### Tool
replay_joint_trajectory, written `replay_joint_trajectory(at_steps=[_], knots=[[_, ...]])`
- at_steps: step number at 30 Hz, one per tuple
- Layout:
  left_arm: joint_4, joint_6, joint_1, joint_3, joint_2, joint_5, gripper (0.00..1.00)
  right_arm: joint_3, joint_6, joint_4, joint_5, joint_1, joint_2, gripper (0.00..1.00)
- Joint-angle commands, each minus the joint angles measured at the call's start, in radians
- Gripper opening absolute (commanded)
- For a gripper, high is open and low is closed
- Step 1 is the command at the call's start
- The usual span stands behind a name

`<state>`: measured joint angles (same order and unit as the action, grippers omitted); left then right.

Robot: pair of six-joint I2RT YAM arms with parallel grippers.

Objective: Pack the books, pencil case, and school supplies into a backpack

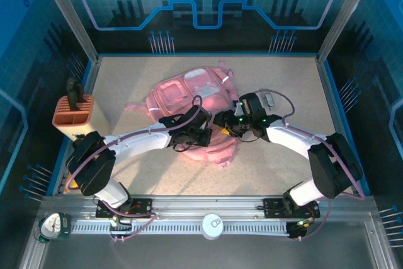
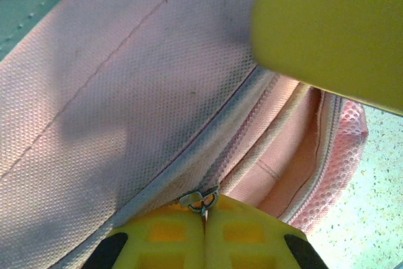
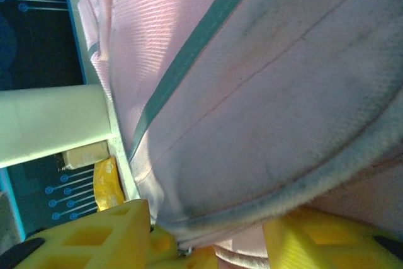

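Listener: What lies under the overhead camera?
Describer: Pink backpack (image 1: 189, 102), flat at the middle of the desk (image 1: 126, 174), a little nearer the far edge. The left gripper (image 1: 204, 135) and right gripper (image 1: 224, 128) meet at its near side. An orange holder (image 1: 74, 114) stands by the left edge.
Listener: And the left wrist camera?
Describer: Its fingers (image 2: 164, 244), yellow, are pressed fully together, pinching a small metal zip pull (image 2: 200, 200) on the backpack's zip line. Bare desk shows at lower right.
Listener: The right wrist?
Describer: Its fingers (image 3: 107, 237) stand partly apart, with the backpack's piped edge between them. I cannot tell whether they grip it
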<state>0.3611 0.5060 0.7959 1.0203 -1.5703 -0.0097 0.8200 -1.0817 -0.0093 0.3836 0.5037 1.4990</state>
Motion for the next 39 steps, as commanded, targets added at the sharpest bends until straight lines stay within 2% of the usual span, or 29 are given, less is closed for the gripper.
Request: replay_joint_trajectory(at_steps=[1, 2, 8, 13, 15, 19, 23, 27, 31, 35, 37, 38, 39], knots=[[-0.033, -0.033, 0.016, 0.025, 0.023, 0.064, 0.00, 0.046, 0.003, 0.018, -0.066, 0.011, 0.031, 0.47], [-0.029, -0.039, 0.016, 0.023, 0.030, 0.061, 0.00, 0.046, 0.010, 0.013, -0.073, 0.006, 0.039, 0.45], [0.064, -0.112, 0.016, 0.015, 0.071, 0.003, 0.00, 0.034, 0.052, 0.031, -0.069, -0.047, 0.073, 0.13], [0.175, -0.156, 0.003, -0.034, 0.142, -0.112, 0.00, 0.054, 0.139, -0.033, -0.081, -0.095, 0.056, 0.00], [0.193, -0.155, -0.033, -0.072, 0.179, -0.121, 0.00, 0.084, 0.161, -0.045, -0.055, -0.120, 0.063, 0.00], [0.198, -0.156, -0.160, -0.144, 0.228, -0.101, 0.00, 0.113, 0.213, -0.086, -0.023, -0.155, 0.078, 0.00], [0.165, -0.187, -0.228, -0.188, 0.270, -0.087, 0.00, 0.113, 0.240, -0.082, 0.001, -0.164, 0.071, 0.00], [0.127, -0.193, -0.328, -0.190, 0.225, -0.045, 0.00, 0.120, 0.256, -0.093, 0.021, -0.146, 0.080, 0.00], [0.071, -0.216, -0.342, -0.171, 0.164, -0.056, 0.00, 0.097, 0.277, -0.072, 0.022, -0.117, 0.089, 0.00], [0.104, -0.191, -0.347, -0.114, 0.125, -0.094, 0.00, 0.080, 0.295, -0.057, 0.038, -0.104, 0.089, 0.00], [0.115, -0.177, -0.341, -0.101, 0.144, -0.070, 0.00, 0.071, 0.334, -0.077, 0.017, -0.099, 0.067, 0.06], [0.100, -0.170, -0.341, -0.113, 0.162, -0.055, 0.08, 0.071, 0.354, -0.096, -0.004, -0.098, 0.056, 0.09], [0.081, -0.159, -0.340, -0.133, 0.192, -0.039, 0.20, 0.070, 0.376, -0.117, -0.028, -0.099, 0.039, 0.12]])
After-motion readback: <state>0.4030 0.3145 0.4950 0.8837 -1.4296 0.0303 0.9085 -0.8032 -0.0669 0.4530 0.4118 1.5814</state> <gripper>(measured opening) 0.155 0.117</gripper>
